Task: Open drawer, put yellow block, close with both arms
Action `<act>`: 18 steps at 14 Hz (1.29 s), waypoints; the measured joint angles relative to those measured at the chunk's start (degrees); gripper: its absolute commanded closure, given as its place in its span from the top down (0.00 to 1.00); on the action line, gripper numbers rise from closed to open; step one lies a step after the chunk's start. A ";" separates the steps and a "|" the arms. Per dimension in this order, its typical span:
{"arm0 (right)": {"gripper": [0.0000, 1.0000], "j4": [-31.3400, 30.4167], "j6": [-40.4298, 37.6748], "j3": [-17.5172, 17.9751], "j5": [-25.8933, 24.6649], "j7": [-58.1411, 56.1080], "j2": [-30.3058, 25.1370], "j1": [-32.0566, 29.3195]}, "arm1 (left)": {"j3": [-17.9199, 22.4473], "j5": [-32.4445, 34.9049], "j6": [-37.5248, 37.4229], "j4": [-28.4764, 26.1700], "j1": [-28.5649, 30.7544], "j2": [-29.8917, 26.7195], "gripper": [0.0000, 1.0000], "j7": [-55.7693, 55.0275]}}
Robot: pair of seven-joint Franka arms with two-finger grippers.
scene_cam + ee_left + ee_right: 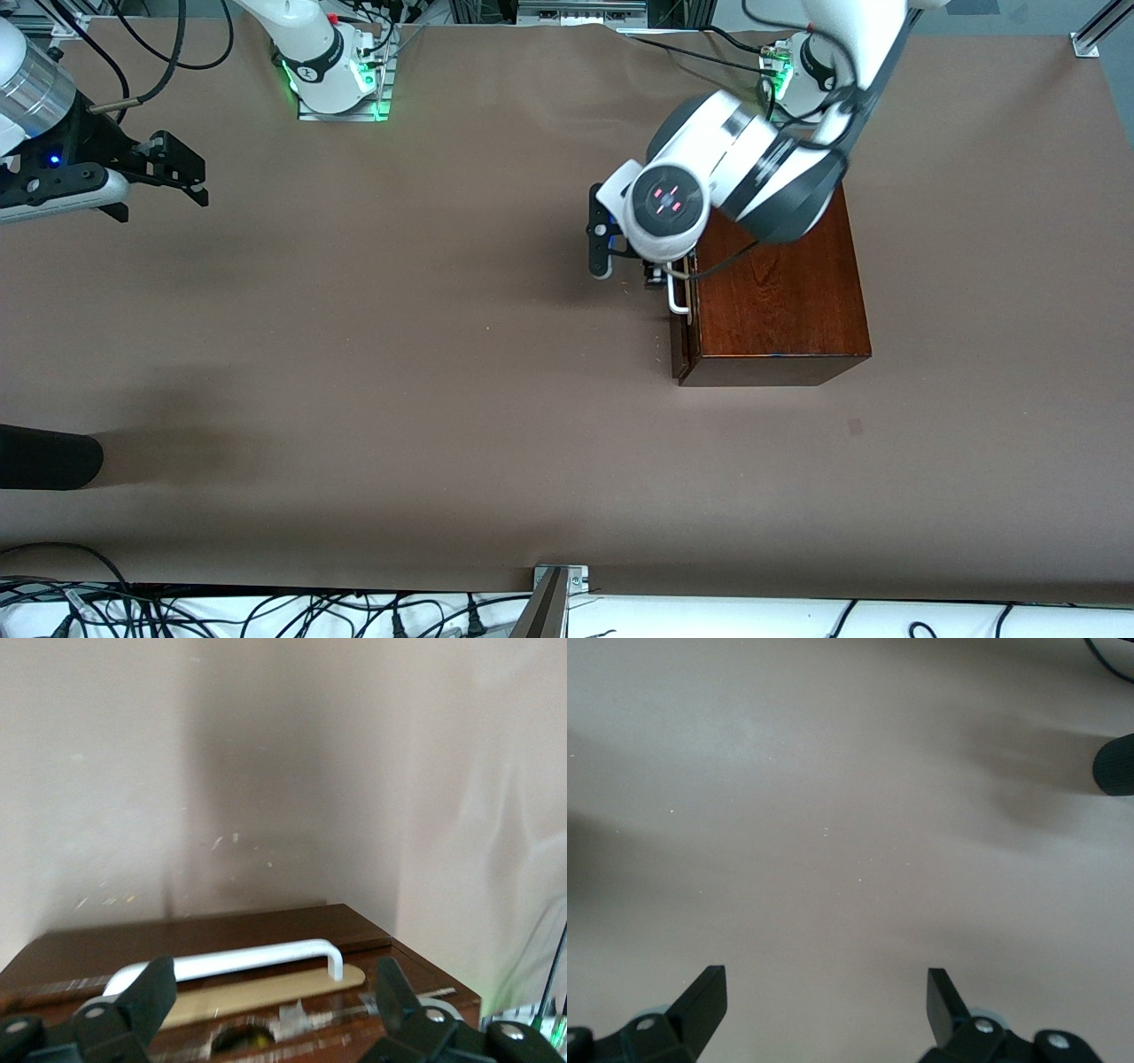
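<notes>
Drawer (682, 341) barely ajar on the mahogany box (775, 292), left gripper (270, 997) at its white handle (266, 958).
Left gripper's fingers (146, 997) stand spread near the handle, gripping nothing; a yellow glimpse, perhaps the yellow block (252, 1041), shows low between them. Right gripper (182, 177) waits over the table's (399, 372) right-arm end, fingers (704, 992) wide apart and empty.
</notes>
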 measured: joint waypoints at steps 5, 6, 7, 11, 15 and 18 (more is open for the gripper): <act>1.00 0.07 0.23 0.23 0.01 0.00 0.00 0.14 | 1.40 -0.03 -4.59 0.17 11.89 -7.88 1.00 -7.26; 1.00 0.08 0.24 0.24 0.01 0.00 0.00 0.18 | 1.89 0.00 -5.02 0.16 13.78 -8.65 1.00 -9.12; 1.00 0.09 0.26 0.24 0.01 0.00 0.00 0.20 | 2.12 0.43 -5.68 0.16 15.50 -9.14 1.00 -10.27; 1.00 0.13 0.35 0.25 0.01 0.00 0.00 0.22 | 3.61 5.70 -5.76 1.39 19.42 -10.78 1.00 -12.81; 1.00 0.21 0.55 0.24 0.01 0.00 0.02 0.24 | 6.50 6.11 -1.18 -2.29 20.19 -15.70 1.00 -25.59; 1.00 0.24 0.56 0.25 0.01 0.00 0.04 0.24 | 6.91 5.45 5.11 -8.34 21.50 -20.95 1.00 -43.35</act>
